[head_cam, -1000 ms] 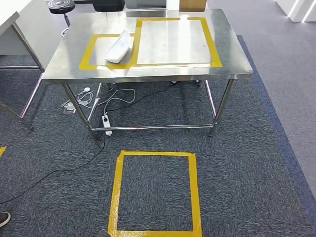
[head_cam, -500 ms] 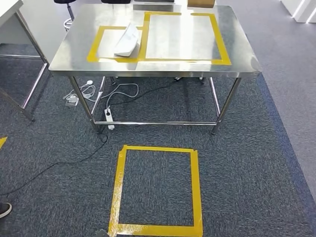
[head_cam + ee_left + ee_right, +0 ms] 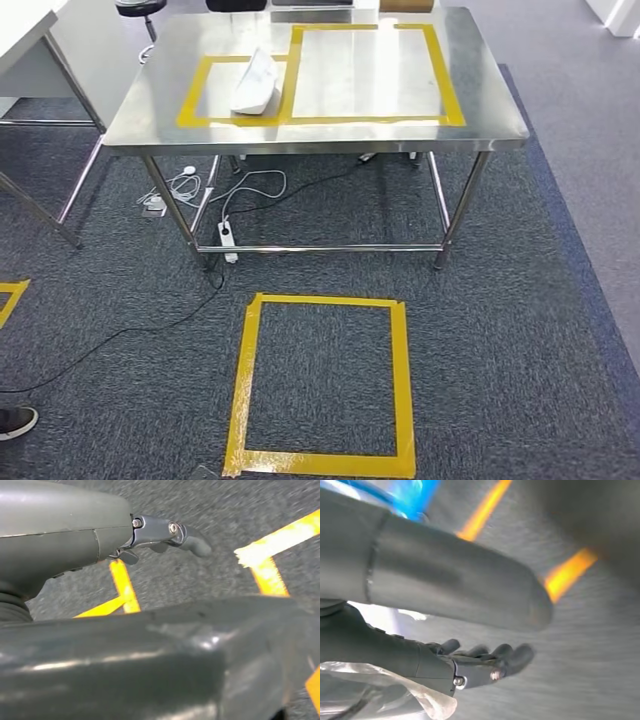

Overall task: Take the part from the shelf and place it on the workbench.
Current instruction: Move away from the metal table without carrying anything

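The part [image 3: 256, 82] lay on the worktop [image 3: 483, 125] at eleven o'clock, inside the taped frame. My left hand [image 3: 166, 535] hung empty, fingers straight; my right hand [image 3: 486, 662] hung empty too, fingers loosely spread. Best step was walking squarely onto the floor square [image 3: 324, 385].

We see a shiny silver steel workbench [image 3: 490, 120] marked with yellow tape rectangles [image 3: 445, 90], and a white part [image 3: 256, 82] lying on it. Below it the carpet [image 3: 513, 330] is a speckled dark blue-grey, carrying a yellow tape square [image 3: 404, 380], a white power strip [image 3: 226, 240] and a black cable [image 3: 113, 345]. Our left hand [image 3: 166, 532] is grey with darker metal fingers, and our right hand [image 3: 471, 665] is dark grey beside clear crinkled plastic [image 3: 376, 692].
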